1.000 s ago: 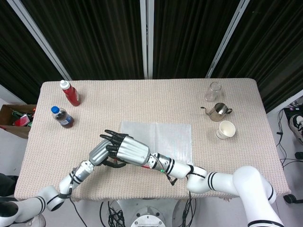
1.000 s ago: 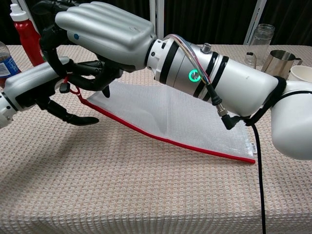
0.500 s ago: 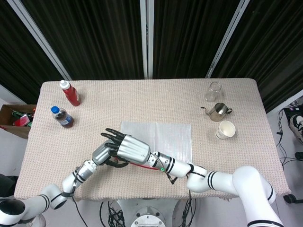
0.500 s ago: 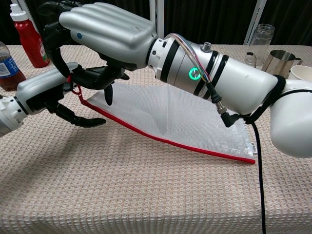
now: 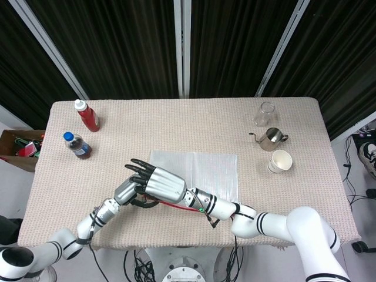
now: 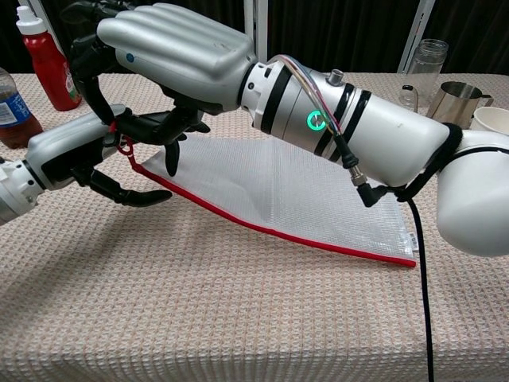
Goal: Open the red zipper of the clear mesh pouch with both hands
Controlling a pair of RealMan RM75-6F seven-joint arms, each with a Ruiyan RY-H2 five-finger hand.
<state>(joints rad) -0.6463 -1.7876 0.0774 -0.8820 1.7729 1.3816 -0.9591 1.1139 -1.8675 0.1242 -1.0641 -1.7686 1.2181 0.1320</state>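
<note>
The clear mesh pouch (image 5: 202,171) lies mid-table, and its red zipper (image 6: 270,231) runs along the near edge. The pouch's left corner (image 6: 147,169) is raised off the cloth. My left hand (image 6: 75,153) reaches in from the left and is open around that corner, with the red pull cord (image 6: 121,144) hanging at its fingers. My right hand (image 6: 171,48) arches over the same corner. Its dark fingers (image 6: 89,76) curl down to the pull and its thumb reaches left to it. Whether it grips the pull is hidden. From the head view, the left hand (image 5: 126,190) lies partly under the right hand (image 5: 163,183).
A red sauce bottle (image 5: 87,115) and a dark drink bottle (image 5: 77,145) stand at the far left. At the far right are a glass (image 5: 265,114), a steel pitcher (image 5: 271,138) and a paper cup (image 5: 280,161). A black cable (image 6: 421,270) hangs from my right forearm.
My left hand has barely moved, still partly under the right hand. A left-hand finger has curled down over the mesh. The pouch corner stays raised.
</note>
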